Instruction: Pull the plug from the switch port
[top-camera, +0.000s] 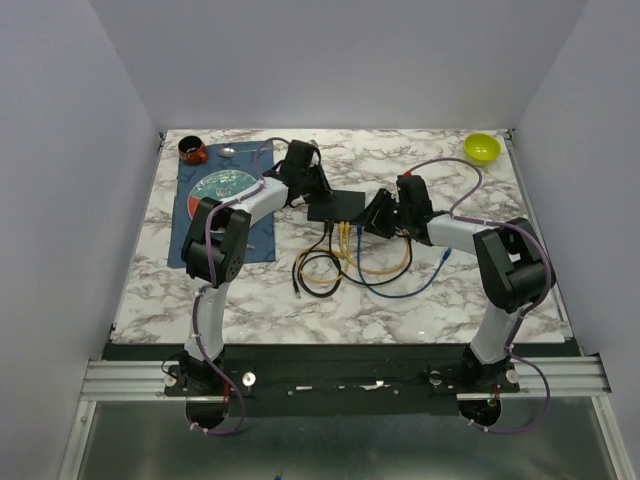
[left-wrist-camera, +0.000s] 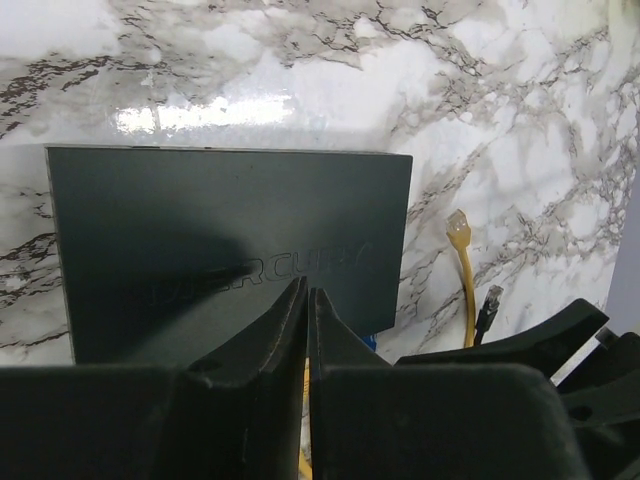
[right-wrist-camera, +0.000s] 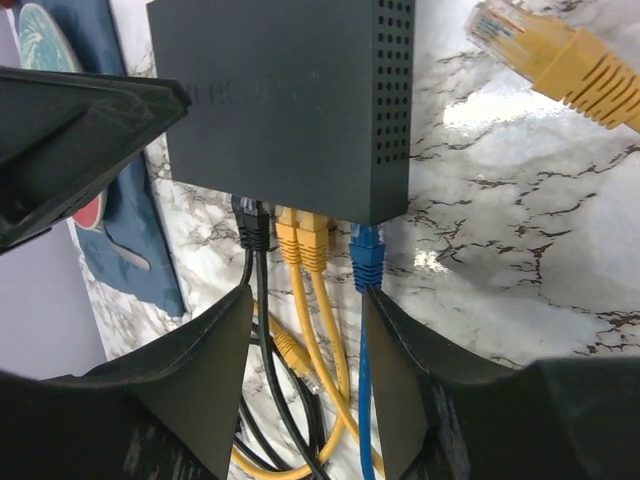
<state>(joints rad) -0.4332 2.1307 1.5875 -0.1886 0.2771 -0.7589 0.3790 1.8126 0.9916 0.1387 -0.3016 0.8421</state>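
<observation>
The switch (top-camera: 337, 205) is a flat black box at mid-table, also seen in the left wrist view (left-wrist-camera: 230, 240) and the right wrist view (right-wrist-camera: 280, 100). Its near edge holds two black plugs (right-wrist-camera: 250, 225), two yellow plugs (right-wrist-camera: 303, 240) and a blue plug (right-wrist-camera: 366, 255). My right gripper (right-wrist-camera: 305, 310) is open just short of those plugs, its fingers to the right of the yellow cables, and the right finger (right-wrist-camera: 400, 350) lies against the blue cable. My left gripper (left-wrist-camera: 306, 292) is shut with nothing in it, tips over the switch's top by its left end (top-camera: 305, 190).
Loose cables (top-camera: 340, 265) loop on the marble in front of the switch, with unplugged yellow (left-wrist-camera: 458, 228) and black (left-wrist-camera: 492, 297) ends. A blue mat (top-camera: 225, 215) lies left of the switch. A brown cup (top-camera: 193, 150) and a yellow-green bowl (top-camera: 482, 147) stand at the back.
</observation>
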